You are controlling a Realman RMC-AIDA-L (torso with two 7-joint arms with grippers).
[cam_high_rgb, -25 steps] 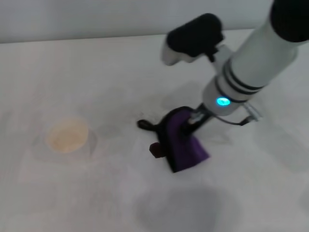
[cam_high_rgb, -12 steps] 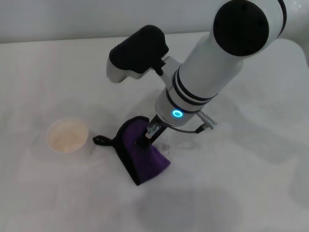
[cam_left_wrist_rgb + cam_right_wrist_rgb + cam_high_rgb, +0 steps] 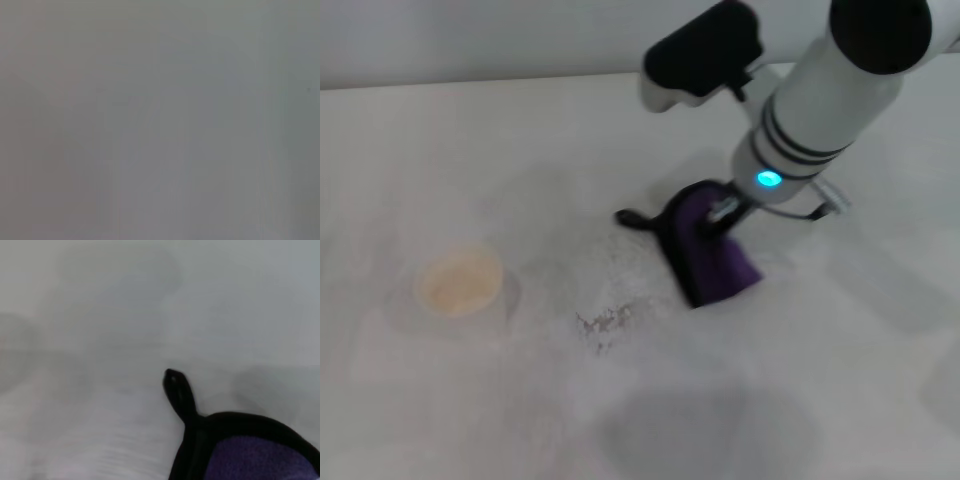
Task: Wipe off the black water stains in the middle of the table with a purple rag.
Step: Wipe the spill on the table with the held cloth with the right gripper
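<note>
Under the right tool (image 3: 718, 222) lies the purple rag (image 3: 715, 258), pressed flat on the white surface (image 3: 470, 130); the tool's tip meets the upper part of the cloth, and the arm rises from there up and away to the right, with a lit blue-green ring on its wrist. The fingers are hidden against the cloth, so I cannot tell whether the tool is clenched on the rag or only bearing down on it. The rag's black edging runs along the side of the cloth away from the arm, and its thin black loop (image 3: 628, 218) sticks out just beyond that edge, lying on the surface; the right wrist view shows that loop (image 3: 177, 392) and the black-bordered corner of the cloth (image 3: 250, 457) close up. Near the rag, on the side opposite the arm and toward the camera, the black water stains (image 3: 605, 322) show as a thin, broken reddish-brown smear, apart from the cloth. Farther out on that same side stands a white paper cup (image 3: 460, 283), well apart from the rag. The left wrist view is a plain grey field, and the left tool appears in no view.
</note>
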